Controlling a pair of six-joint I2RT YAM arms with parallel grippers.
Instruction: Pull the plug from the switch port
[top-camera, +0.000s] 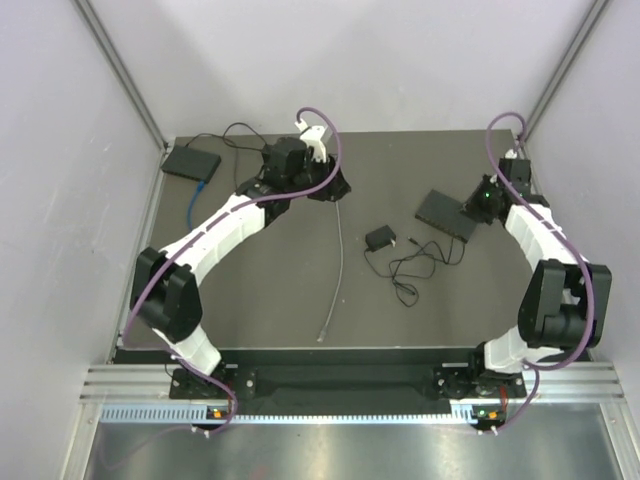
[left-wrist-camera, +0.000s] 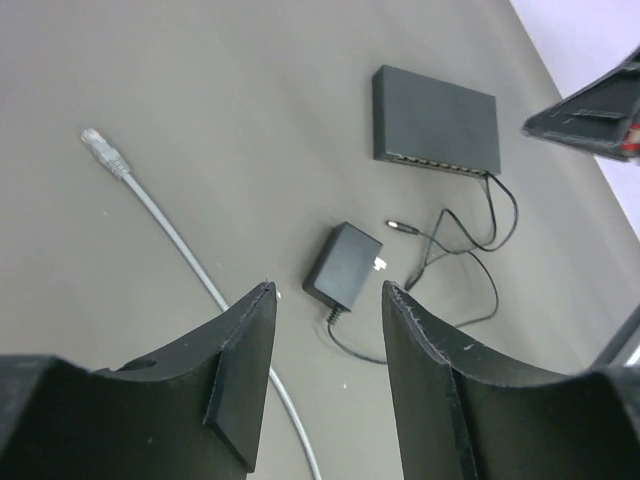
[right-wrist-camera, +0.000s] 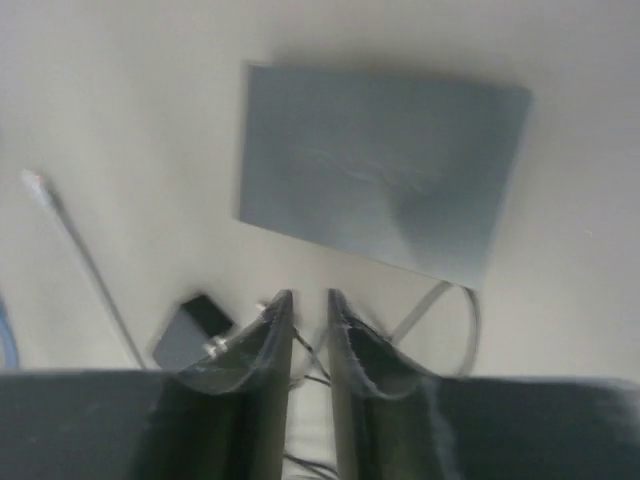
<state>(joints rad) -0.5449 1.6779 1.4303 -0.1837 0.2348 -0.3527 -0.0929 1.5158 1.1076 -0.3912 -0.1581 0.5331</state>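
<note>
Nearby, adapter (top-camera: 379, 238) beside right switch (top-camera: 445, 213).

Dark table (top-camera: 280, 300), seen from above. Far right: network switch (top-camera: 445, 213). Centre: power adapter (top-camera: 380, 238), with its black cord (top-camera: 415, 268) looped beside it and running to the switch. Left of these: grey cable (top-camera: 338, 260), lying near to far. Far left corner: black box (top-camera: 192, 161) with a blue cable (top-camera: 196, 205).

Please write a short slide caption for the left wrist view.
Open left gripper facing the unplugged grey cable, power adapter and black switch.
</note>
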